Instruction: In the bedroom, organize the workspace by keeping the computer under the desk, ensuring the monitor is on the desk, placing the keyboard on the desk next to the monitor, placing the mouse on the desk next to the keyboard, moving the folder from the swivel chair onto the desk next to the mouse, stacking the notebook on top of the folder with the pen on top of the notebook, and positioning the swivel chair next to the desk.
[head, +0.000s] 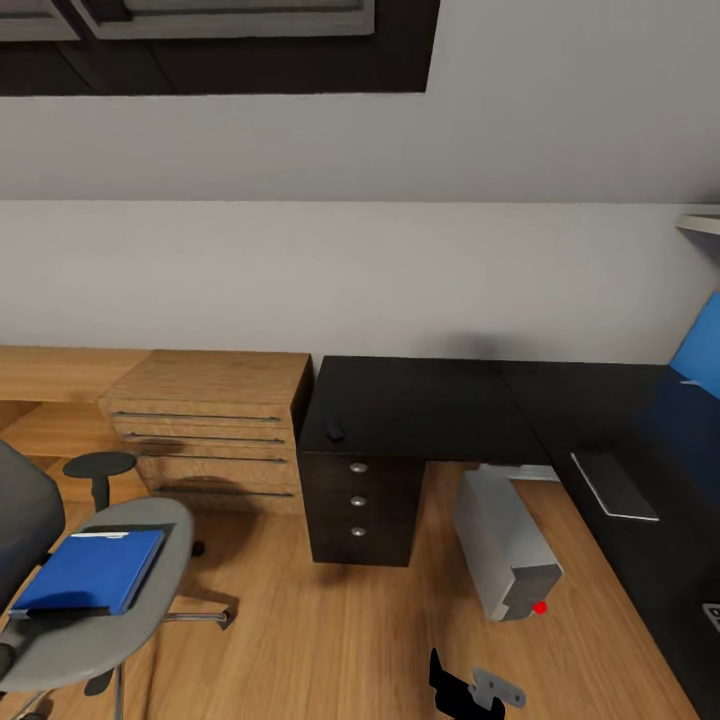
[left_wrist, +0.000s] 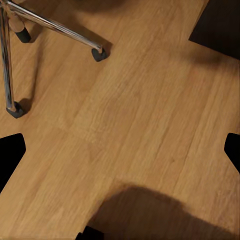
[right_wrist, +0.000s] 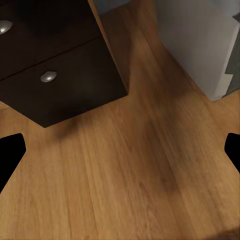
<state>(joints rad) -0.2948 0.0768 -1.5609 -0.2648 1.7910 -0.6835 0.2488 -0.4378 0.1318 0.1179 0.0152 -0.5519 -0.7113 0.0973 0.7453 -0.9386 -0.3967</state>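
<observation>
The folder (head: 90, 572) lies on the swivel chair (head: 110, 610) at 8 o'clock; the mouse (head: 334, 430) sits on the desk (head: 420, 405). Both grippers' fingers spread wide, apparently empty, over the floor (left_wrist: 130, 120).

Soft even light, faint shadows; slight blur

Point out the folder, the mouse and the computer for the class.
folder (head: 92, 572), head view, middle of its blue cover.
mouse (head: 334, 430), head view, its top.
computer (head: 497, 540), head view, its light grey side panel.
</observation>
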